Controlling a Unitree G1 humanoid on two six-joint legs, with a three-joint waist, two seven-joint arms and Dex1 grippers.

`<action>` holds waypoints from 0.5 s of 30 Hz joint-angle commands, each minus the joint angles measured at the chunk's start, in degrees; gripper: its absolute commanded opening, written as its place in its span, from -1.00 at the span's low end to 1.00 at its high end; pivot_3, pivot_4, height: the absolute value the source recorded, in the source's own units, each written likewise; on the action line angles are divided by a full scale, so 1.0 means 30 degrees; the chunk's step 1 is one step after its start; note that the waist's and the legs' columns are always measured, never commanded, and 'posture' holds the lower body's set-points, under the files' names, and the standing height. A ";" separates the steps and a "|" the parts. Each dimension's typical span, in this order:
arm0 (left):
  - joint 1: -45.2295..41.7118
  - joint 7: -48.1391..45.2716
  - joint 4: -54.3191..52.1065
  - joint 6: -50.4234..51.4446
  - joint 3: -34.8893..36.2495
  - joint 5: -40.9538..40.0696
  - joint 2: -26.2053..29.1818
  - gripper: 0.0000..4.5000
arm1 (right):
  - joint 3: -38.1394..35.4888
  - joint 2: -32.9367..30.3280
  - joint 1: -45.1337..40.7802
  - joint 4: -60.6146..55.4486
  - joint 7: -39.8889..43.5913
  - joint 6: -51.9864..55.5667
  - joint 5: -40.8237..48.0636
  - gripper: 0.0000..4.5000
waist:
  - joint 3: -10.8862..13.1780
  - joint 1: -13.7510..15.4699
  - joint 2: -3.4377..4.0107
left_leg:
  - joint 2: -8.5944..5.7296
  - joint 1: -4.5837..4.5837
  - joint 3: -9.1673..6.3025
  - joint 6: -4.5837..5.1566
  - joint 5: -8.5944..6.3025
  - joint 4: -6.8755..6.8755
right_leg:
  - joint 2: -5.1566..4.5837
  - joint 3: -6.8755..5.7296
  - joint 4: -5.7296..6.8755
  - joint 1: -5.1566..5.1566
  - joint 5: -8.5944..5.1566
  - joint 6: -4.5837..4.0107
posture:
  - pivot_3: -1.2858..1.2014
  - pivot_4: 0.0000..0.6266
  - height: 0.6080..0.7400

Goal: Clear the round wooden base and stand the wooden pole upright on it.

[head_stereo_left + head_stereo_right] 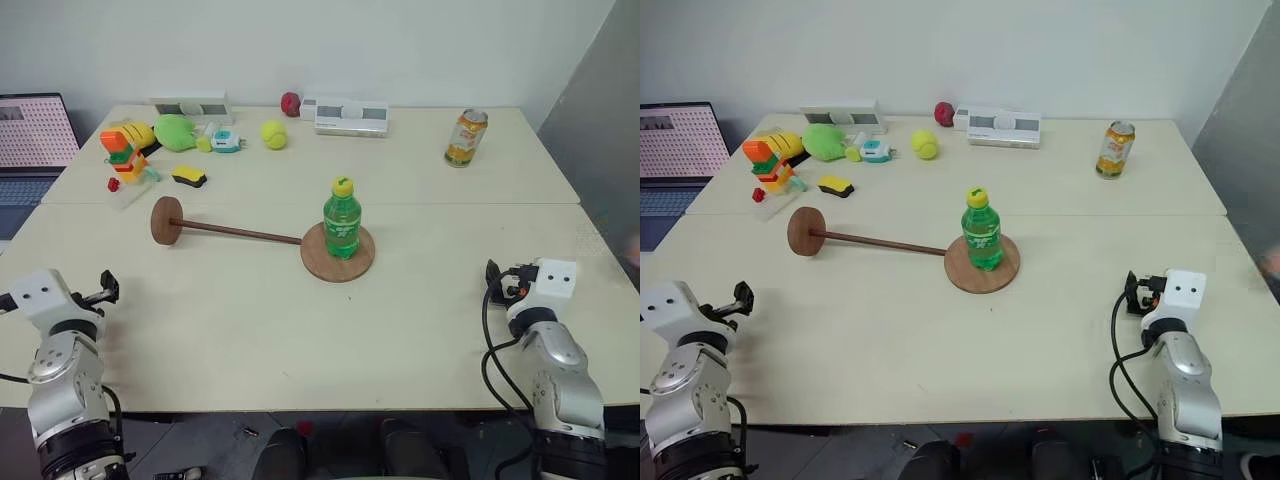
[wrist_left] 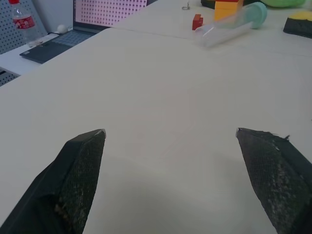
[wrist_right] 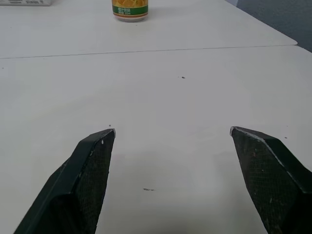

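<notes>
The round wooden base (image 1: 345,270) lies flat at the middle of the table, and a green bottle (image 1: 342,222) with a yellow cap stands upright on it. The wooden pole (image 1: 240,232) lies on the table. Its thin end touches the base's left edge, and its small disc end (image 1: 166,220) points left. My left gripper (image 1: 106,288) hovers low over the near left of the table, open and empty, with wide-apart fingers (image 2: 80,165). My right gripper (image 1: 494,281) is at the near right, also open and empty, fingers (image 3: 90,165) spread over bare tabletop.
At the back stand an orange can (image 1: 466,137), a tennis ball (image 1: 274,134), a red ball (image 1: 290,103), two white boxes (image 1: 350,116) and green and yellow toys with bright blocks (image 1: 125,150). A black-and-yellow sponge (image 1: 189,177) lies nearby. A laptop (image 1: 30,140) sits far left.
</notes>
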 commanded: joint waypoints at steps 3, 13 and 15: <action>-0.0298 0.0768 -0.0178 0.0144 0.0329 -0.0003 0.0456 1.00 | -0.0226 0.0026 -0.0155 -0.0766 -0.0094 -0.0195 0.0191 0.76 | 0.0000 0.0000 0.0000 | 0.0000 0.0001 -0.0001 0.0000 0.0000 0.0000 | 0.0000 0.0000 0.0000 0.0000 0.0000 0.0000 | 0.03 -0.52 1.00; -0.0165 -0.2329 -0.5032 0.1617 0.1018 -0.3552 0.1954 1.00 | 0.1071 -0.2533 -0.1311 -0.3902 0.4360 0.3853 0.3524 0.76 | 0.0001 -0.0024 -0.0003 | 0.0010 -0.0006 -0.0012 -0.0001 0.0001 0.0002 | 0.0004 -0.0007 0.0000 0.0000 0.0000 0.0000 | 0.03 -0.52 1.00; -0.0630 -0.3703 -0.6667 0.2622 0.0542 -0.5043 0.2542 1.00 | 0.1373 -0.3389 -0.2044 -0.4355 0.5747 0.5198 0.4889 0.76 | 0.0001 -0.0021 -0.0003 | 0.0010 -0.0004 -0.0015 -0.0002 0.0001 0.0005 | 0.0004 -0.0010 0.0000 0.0009 0.0000 0.0000 | 0.03 -0.52 1.00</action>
